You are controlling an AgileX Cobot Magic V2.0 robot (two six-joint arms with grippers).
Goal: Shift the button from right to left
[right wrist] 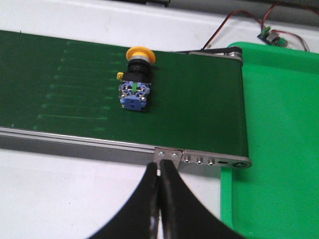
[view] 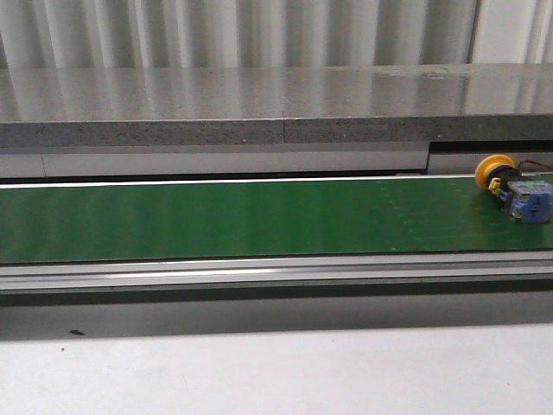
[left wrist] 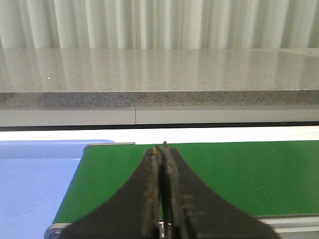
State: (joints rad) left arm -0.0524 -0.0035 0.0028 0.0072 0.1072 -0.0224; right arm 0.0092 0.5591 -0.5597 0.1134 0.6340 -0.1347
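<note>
On the green belt [view: 216,216] lies the button [view: 511,187], no writing legible; both tools pinched together, empty.

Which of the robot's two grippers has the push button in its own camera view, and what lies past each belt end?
The right gripper: its view shows the button lying on the green belt, beside a green tray. The left gripper sees only empty belt and a blue tray.

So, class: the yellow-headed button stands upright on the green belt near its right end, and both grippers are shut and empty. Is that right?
Not quite. The button lies on its side, not upright, as the right wrist view shows: head pointing across the belt, contact block facing the camera. The rest holds: it is near the right end, and the left gripper and right gripper are shut and empty.
</note>
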